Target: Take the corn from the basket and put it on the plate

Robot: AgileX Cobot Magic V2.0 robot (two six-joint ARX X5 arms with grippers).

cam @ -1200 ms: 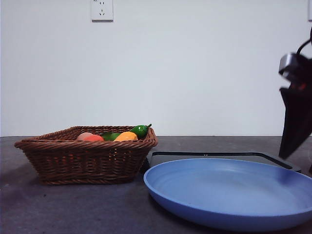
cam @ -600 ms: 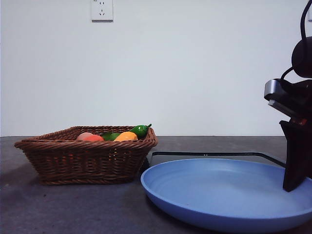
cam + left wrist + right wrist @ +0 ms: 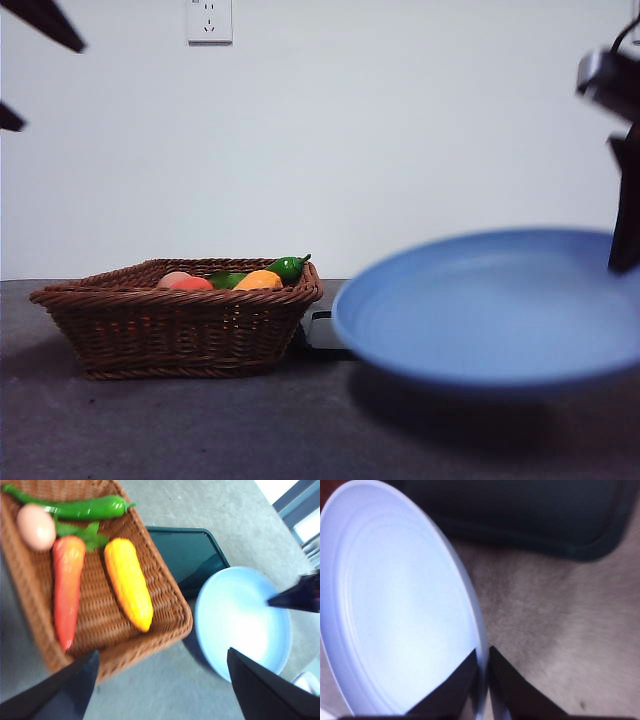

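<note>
The corn (image 3: pixel 258 281) (image 3: pixel 128 582), a stubby orange-yellow cob, lies in the brown wicker basket (image 3: pixel 170 330) (image 3: pixel 167 597) at the left of the table. My left gripper (image 3: pixel 161 652) (image 3: pixel 45 80) hangs open high above the basket's near edge and holds nothing. The light-blue plate (image 3: pixel 480 300) (image 3: pixel 240 620) (image 3: pixel 395 605) hangs tilted off the table at the right. My right gripper (image 3: pixel 482 652) (image 3: pixel 625 240) is shut on the plate's rim, one jaw on each side of it.
In the basket also lie a green pepper (image 3: pixel 85 509) (image 3: pixel 287 266), an orange-red carrot (image 3: pixel 67 585) and a pinkish round fruit (image 3: pixel 36 526). A flat black tray (image 3: pixel 185 555) (image 3: pixel 520 515) lies on the table behind the plate, next to the basket.
The plate has risen off the table, tilted and shifted right, held by my right gripper. My left gripper's jaws have come into the front view's top left corner.
</note>
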